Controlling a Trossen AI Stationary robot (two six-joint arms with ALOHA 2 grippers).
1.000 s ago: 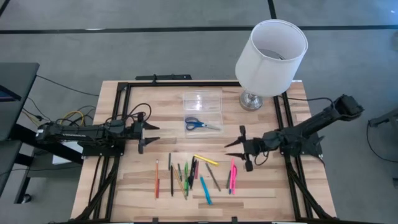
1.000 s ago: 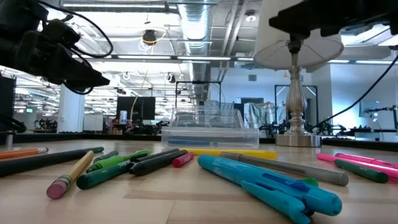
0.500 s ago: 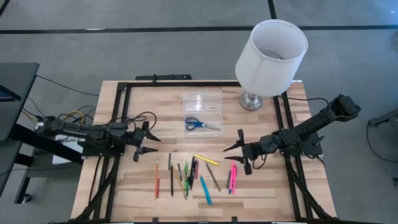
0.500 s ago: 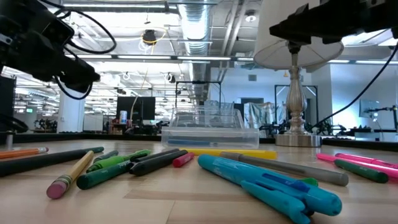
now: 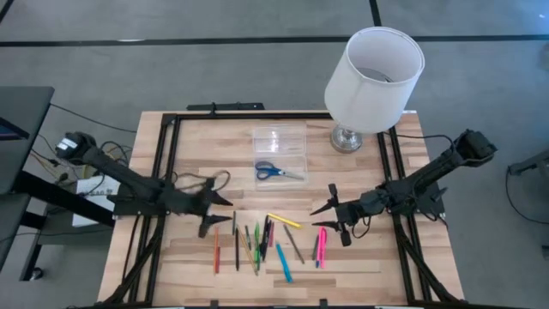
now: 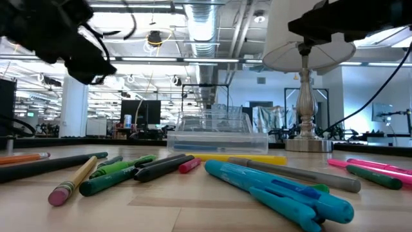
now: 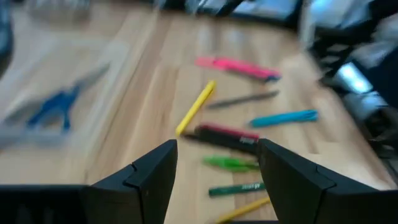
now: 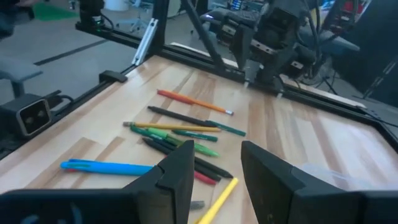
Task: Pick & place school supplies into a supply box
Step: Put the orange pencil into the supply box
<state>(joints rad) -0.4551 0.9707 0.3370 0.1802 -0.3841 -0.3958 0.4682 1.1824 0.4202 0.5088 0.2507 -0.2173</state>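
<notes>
Two arms over the wooden counter (image 5: 193, 146), nothing gripped by either. Left claw (image 5: 214, 210) hangs with fingers spread, just beside the left end of the pen row, close to the orange pencil (image 5: 216, 246). Right claw (image 5: 332, 215) is also spread, hovering well above the pink markers (image 5: 321, 243), not touching them.

Supplies lie loose in a row across the near half of the counter: orange pencil at the left end, black pen (image 5: 237, 249) next to it, a cluster of green pens (image 5: 256, 247) and dark ones in the middle, yellow pen (image 5: 284, 221) lying slanted above the cluster, grey pencil (image 5: 294, 244) and blue pen (image 5: 283, 262) to its right, pink markers at the right end.

Clear supply box (image 5: 279, 140) sits in the middle at the far side, well apart from the row. Blue-handled scissors (image 5: 276, 172) lie at its near edge; can't tell whether they rest on a clear lid or on bare wood.

White-shaded lamp (image 5: 374, 69) stands at the far right corner, just beside the box
</notes>
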